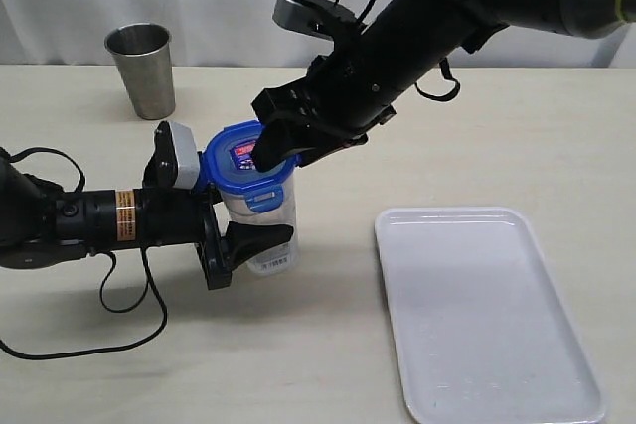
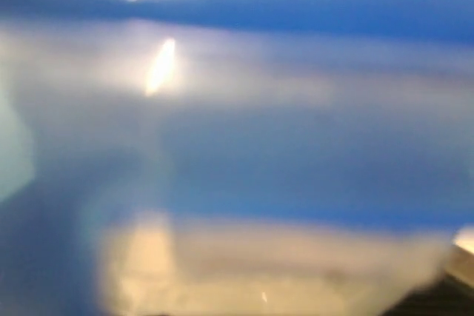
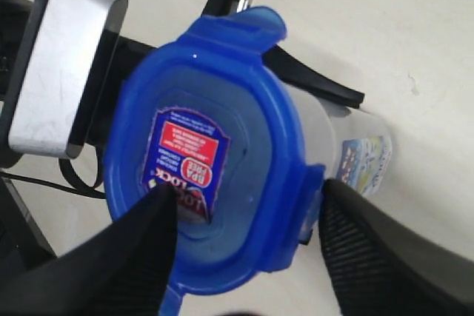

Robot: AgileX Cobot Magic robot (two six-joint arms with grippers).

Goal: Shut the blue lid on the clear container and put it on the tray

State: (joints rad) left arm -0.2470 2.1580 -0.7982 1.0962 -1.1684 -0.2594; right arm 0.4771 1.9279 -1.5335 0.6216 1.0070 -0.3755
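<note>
Steel cup [image 1: 140, 68]: upright at the far left of the table [image 1: 318, 354], well apart from everything else.

Left arm [image 1: 109, 217]: lies low along the table from the left edge, with a black cable [image 1: 129, 300] looped below it.

Left gripper [image 1: 253, 217]: its fingers [image 1: 260, 238] bracket the clear container low on its body. The near finger lies against the front wall and the other sits behind, so it grips the container. Its own wrist view is only a blur of blue and pale, too close to read.

Clear container [image 1: 270, 217]: stands upright on the table left of centre, label low on its side. It is not on the tray.

Blue lid [image 1: 241, 158]: sits on top of the container, its red-and-blue label facing up. The front flap is folded down against the container's wall, while the flap towards the left gripper flares outward.

Right gripper [image 3: 248, 205]: reaches down from the upper right over the lid. Its fingers [image 3: 141, 249] are part open – one tip over the lid's centre by the label, the other outside the folded flap. I cannot tell whether either one touches.

Tray [image 1: 556, 345]: white and flat on the table at the lower right, apart from the container.
</note>
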